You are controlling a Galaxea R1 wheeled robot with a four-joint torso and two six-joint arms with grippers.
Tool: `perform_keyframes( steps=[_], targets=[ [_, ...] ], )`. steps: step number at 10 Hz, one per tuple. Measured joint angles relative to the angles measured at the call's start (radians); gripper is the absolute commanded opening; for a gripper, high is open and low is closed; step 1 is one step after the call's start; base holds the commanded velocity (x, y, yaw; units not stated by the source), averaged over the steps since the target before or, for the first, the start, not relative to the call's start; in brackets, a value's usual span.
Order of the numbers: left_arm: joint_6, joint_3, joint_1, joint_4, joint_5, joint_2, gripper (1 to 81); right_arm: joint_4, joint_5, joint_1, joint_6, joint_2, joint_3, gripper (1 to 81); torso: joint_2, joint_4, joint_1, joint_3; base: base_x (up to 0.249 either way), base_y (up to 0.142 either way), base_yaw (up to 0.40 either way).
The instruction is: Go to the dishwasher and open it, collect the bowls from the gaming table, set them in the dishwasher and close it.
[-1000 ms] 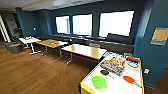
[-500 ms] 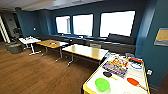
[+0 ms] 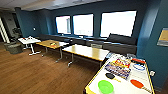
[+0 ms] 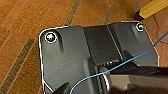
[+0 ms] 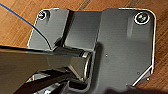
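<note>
The gaming table [image 3: 93, 82], pale yellow wood with a white top, stands at the lower right of the head view. A lime green bowl [image 3: 105, 86] lies on its near end. Further right on the top lies a round orange piece [image 3: 137, 83]; I cannot tell whether it is a bowl. A dark round piece [image 3: 110, 75] lies beside a colourful box [image 3: 118, 69]. The dishwasher is out of view. Both wrist views look down on the robot's dark plate over the wood floor, and nothing is seen held.
Long wooden tables [image 3: 86, 51] [image 3: 52, 44] and a white table [image 3: 28, 40] stand along a dark bench [image 3: 120, 45] under bright windows. Wood floor [image 3: 37, 72] spreads open to the left. A pale wooden leg [image 4: 152, 8] shows close to the left arm.
The whole head picture has shifted a little, so the camera has moved. The gaming table and green bowl now sit slightly further right and lower in the picture.
</note>
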Motion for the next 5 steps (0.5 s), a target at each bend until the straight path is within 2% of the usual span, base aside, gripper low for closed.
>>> perform_keyframes(
  steps=[3, 5],
  targets=[
    [0.000, 0.000, 0.001, 0.000, 0.001, -0.003, 81.1, 0.000, 0.000, -0.002, 0.000, 0.000, 0.000, 81.1, 0.000, 0.000, 0.000, 0.000, 0.083, 0.000, 0.000],
    [0.000, 0.000, -0.006, 0.000, -0.001, -0.001, 81.1, 0.000, 0.001, 0.006, 0.000, -0.001, 0.000, 81.1, 0.001, 0.000, 0.001, 0.000, 0.000, 0.000, 0.000]
  ],
)
